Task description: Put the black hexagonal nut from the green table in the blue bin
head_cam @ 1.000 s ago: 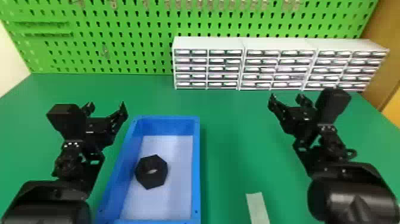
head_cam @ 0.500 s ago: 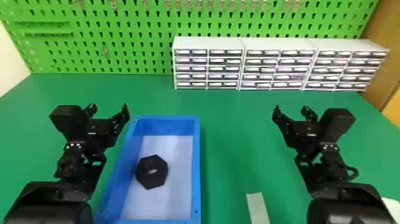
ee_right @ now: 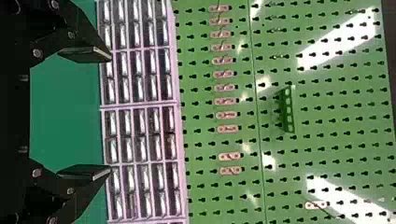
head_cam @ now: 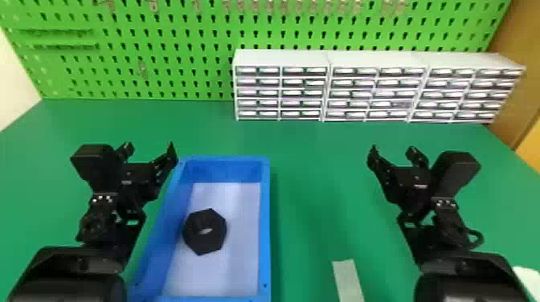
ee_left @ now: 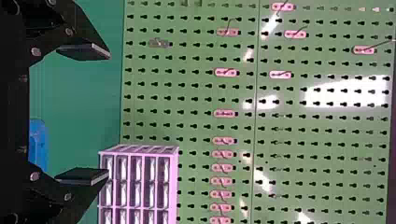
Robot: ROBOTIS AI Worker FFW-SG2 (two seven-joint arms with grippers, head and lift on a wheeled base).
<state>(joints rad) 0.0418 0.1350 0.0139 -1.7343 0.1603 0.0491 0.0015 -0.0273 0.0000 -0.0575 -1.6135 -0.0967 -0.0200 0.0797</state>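
Now, head view, black hexagonal nut (head_cam: 203, 241): lying flat inside the blue bin (head_cam: 265, 225), hole facing up, nearer the bin's left wall than its right; whether it touches that wall, I cannot tell.
Head view, left tool (head_cam: 150, 148): raised over the table (head_cam: 313, 180) on the bin's left side, one finger close to the far left corner; fingers spread, empty.
Head view, right tool (head_cam: 393, 152): raised over the table well to the right of the bin; fingers spread, empty.
Head view, pale strip (head_cam: 348, 281): on the table, right of the bin's near part.
Head view, drawer units (head_cam: 329, 88): in a row beyond the bin and off to its right, in front of the green pegboard (head_cam: 160, 60).
Left wrist view, left tool (ee_left: 108, 115): its two flat fingers stand wide apart with open space between them, a piece of the blue bin at the picture's edge.
Right wrist view, right tool (ee_right: 110, 114): fingers equally wide apart, gripping nothing; the drawer units and the pegboard, with a small green rack (ee_right: 288, 110) on it, lie past the fingertips.
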